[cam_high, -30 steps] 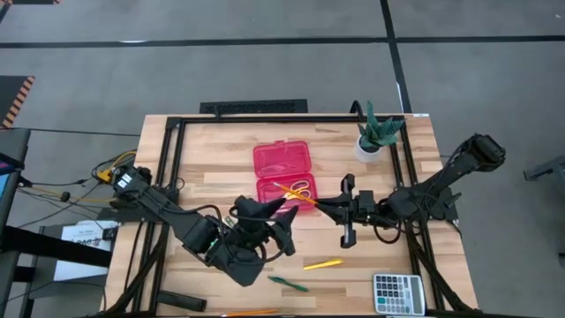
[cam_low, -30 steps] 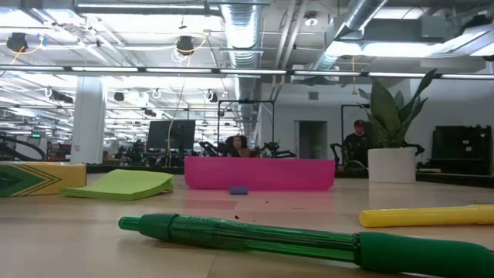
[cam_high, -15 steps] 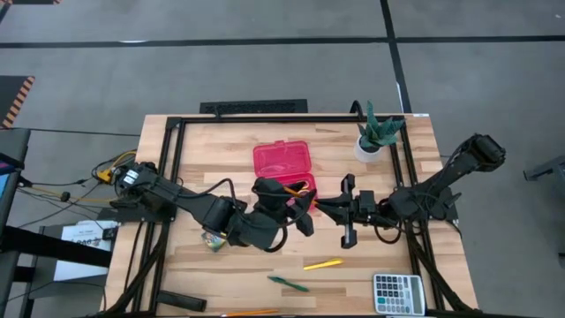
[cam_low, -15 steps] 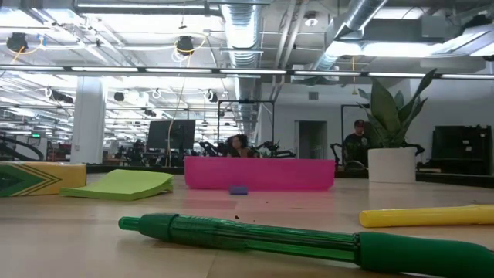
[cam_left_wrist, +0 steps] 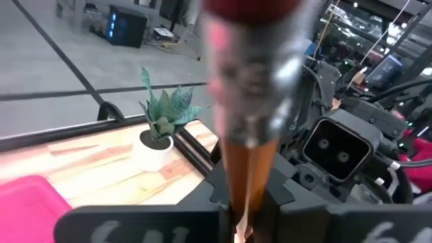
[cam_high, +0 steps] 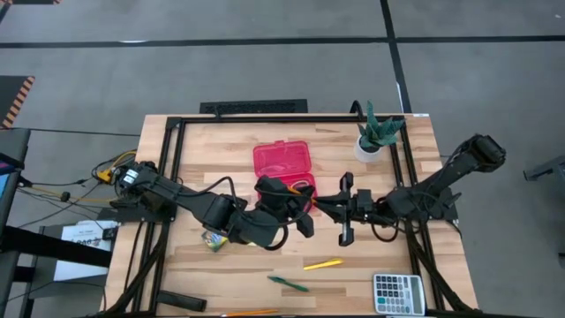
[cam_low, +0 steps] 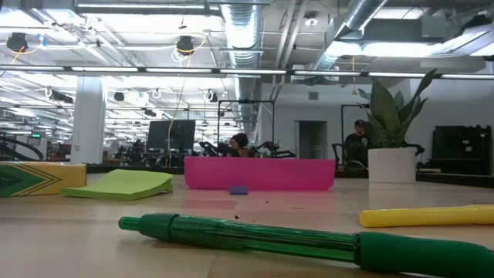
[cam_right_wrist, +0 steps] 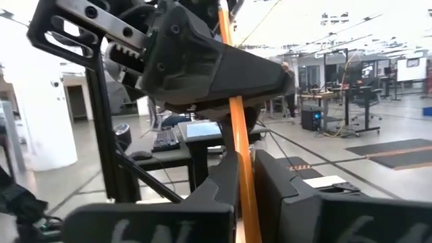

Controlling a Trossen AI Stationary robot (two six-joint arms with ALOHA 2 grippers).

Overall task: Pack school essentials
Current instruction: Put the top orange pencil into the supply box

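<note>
Left tool (cam_high: 305, 205) and right tool (cam_high: 323, 206) (meeting over the pink case (cam_high: 282, 161)) both grip one orange pencil (cam_right_wrist: 236, 115)

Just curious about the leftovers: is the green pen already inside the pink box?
No, in the high view the green pen lies on the bare table near its front edge, well apart from the pink box.
</note>
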